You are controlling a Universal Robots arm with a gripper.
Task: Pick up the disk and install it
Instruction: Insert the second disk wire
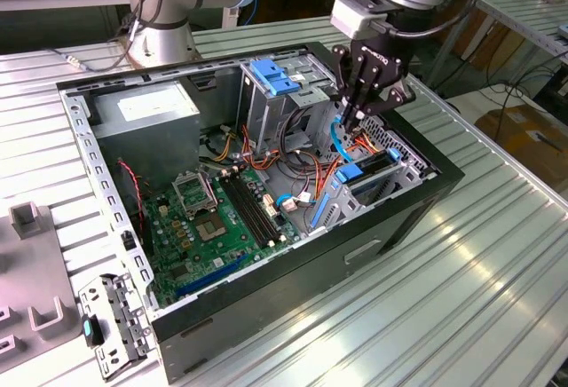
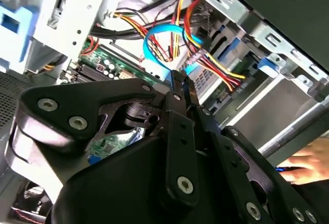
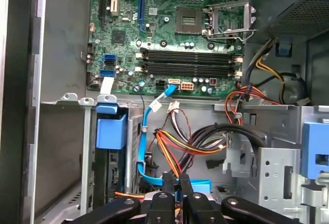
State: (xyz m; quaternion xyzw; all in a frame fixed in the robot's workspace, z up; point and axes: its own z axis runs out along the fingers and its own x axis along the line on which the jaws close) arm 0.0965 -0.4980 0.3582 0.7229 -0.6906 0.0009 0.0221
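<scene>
One black gripper [image 1: 347, 118], pinched on a thin blue cable [image 1: 337, 143], hovers beside the flat dark disk [image 1: 364, 174] slotted in its bay: dense, stiff, shock-sensitive, probably best held by its blue bracket's sides.

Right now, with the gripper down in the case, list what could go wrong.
1. The shut gripper sits against the blue cable and close to the coloured wires. Any move could snag them and might pull the cable's plug off the board. It grips the cable.
2. A hand lies close to the arm in the second wrist view; a swing could strike it.
</scene>
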